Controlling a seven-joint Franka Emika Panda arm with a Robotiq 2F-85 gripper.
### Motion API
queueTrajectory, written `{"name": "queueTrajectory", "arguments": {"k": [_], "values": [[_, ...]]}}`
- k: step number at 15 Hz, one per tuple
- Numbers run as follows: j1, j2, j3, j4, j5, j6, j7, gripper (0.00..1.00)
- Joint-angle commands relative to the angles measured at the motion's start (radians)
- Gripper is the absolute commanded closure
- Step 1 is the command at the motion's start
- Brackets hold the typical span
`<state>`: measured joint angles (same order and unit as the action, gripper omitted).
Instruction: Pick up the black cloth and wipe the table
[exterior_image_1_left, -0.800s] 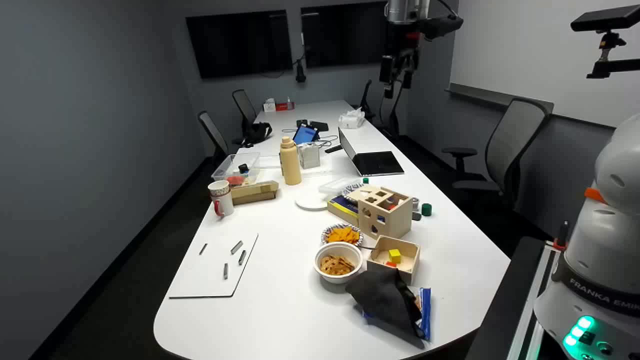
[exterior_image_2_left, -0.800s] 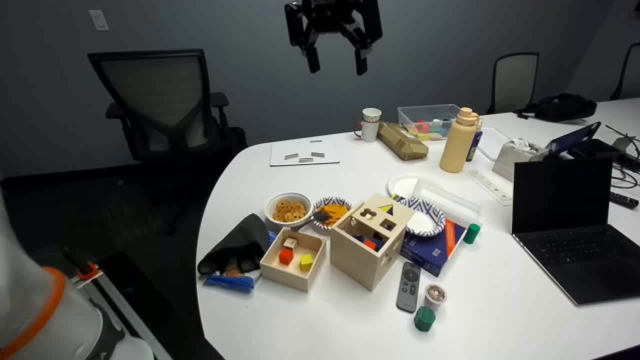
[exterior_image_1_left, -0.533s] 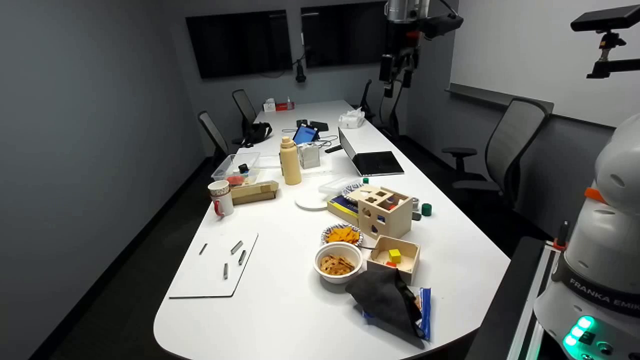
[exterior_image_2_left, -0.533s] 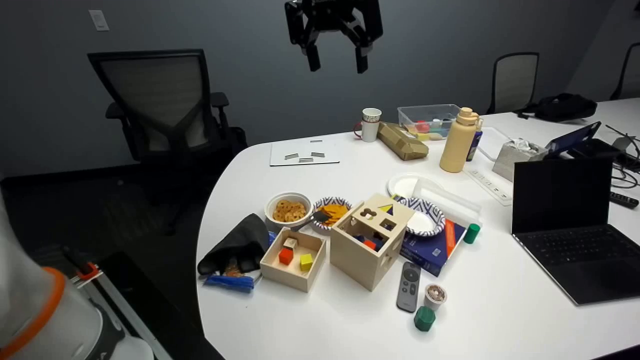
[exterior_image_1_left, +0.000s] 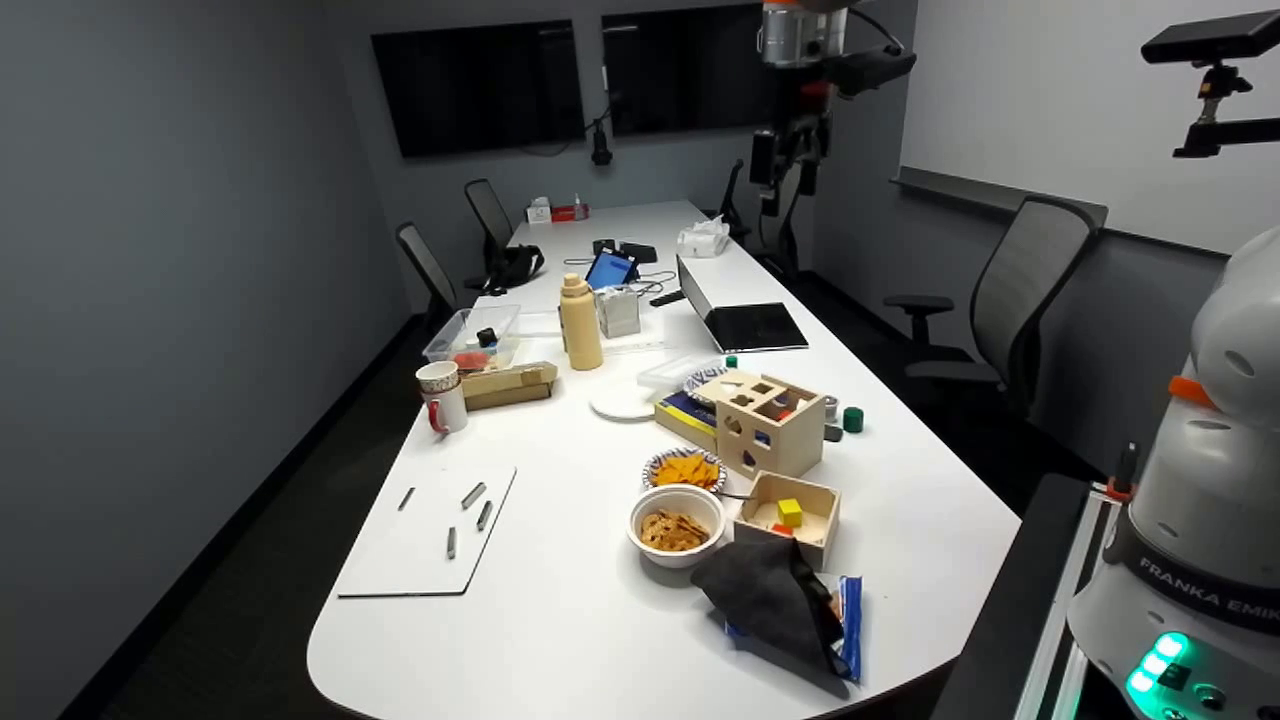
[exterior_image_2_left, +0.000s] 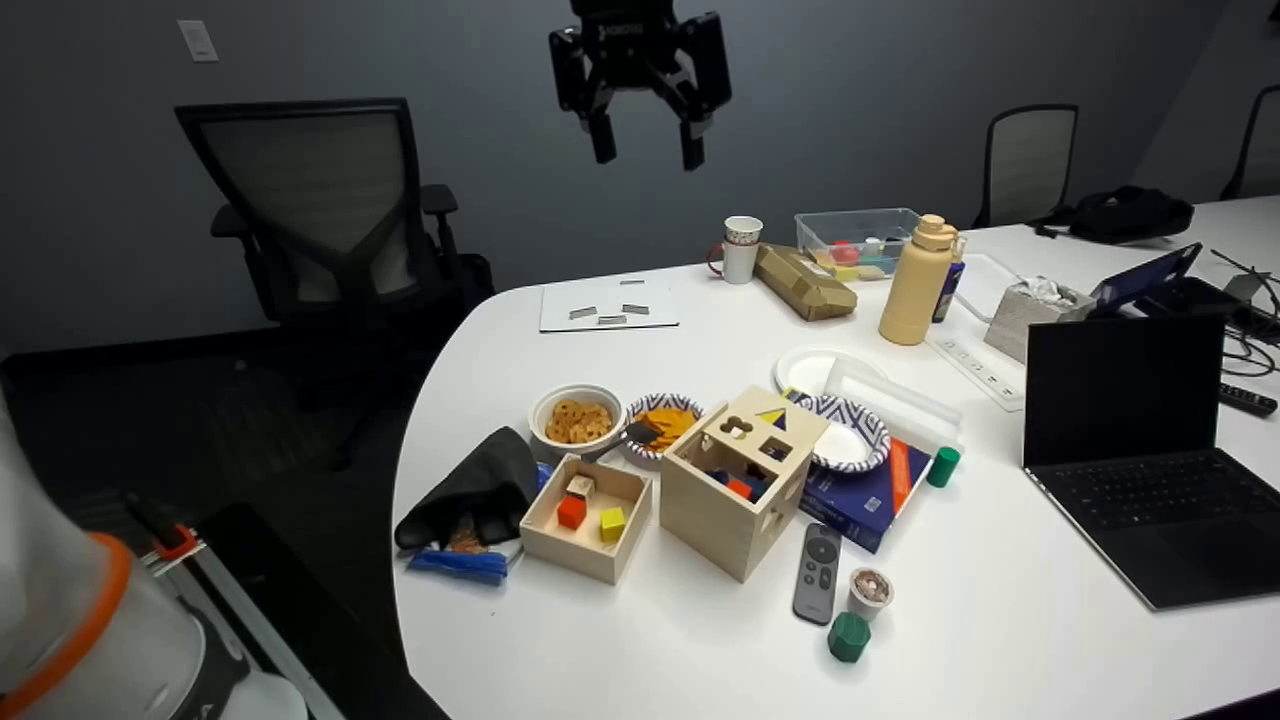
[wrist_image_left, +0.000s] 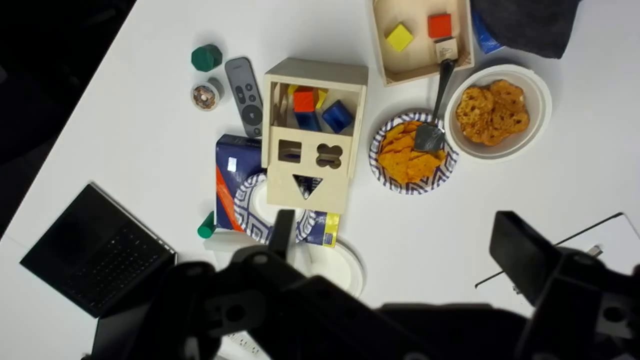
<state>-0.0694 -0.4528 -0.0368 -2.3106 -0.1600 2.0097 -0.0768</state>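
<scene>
Picking up the black cloth (exterior_image_1_left: 768, 595) looks to be the step in hand — an approach, by my reading, with the grasp and all the wiping not yet done. The fingers (exterior_image_2_left: 692, 147) stand wide apart, with nothing clamped between them, high above the desk (exterior_image_1_left: 560, 640). The cloth lies well below the fingers and off to one side: in the wrist view it is cut by the top edge, farther out from the fingers than the white bowl (wrist_image_left: 544, 107) of cookies (wrist_image_left: 492, 112). It drapes over a blue-ended packet (exterior_image_2_left: 460, 566), just beside that bowl and the wooden tray (exterior_image_2_left: 570, 553). The next move seems to call for carrying the fingers across, clear of the tall shape-sorter cube (wrist_image_left: 309, 164), until the cloth sits between and under them — then lowering onto a humped part and closing. The likely risk is pinching the packet too, as it shows from under the cloth's edge.
</scene>
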Motion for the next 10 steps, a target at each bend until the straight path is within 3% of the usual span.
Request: {"name": "queueTrajectory", "arguments": {"k": [1, 6, 10], "values": [[0.051, -0.033, 0.071, -0.100, 0.043, 0.000, 0.120, 0.00], [0.123, -0.051, 0.185, -0.251, 0.146, 0.021, 0.358, 0.00], [0.166, -0.035, 0.250, -0.375, 0.236, 0.113, 0.506, 0.00]]}}
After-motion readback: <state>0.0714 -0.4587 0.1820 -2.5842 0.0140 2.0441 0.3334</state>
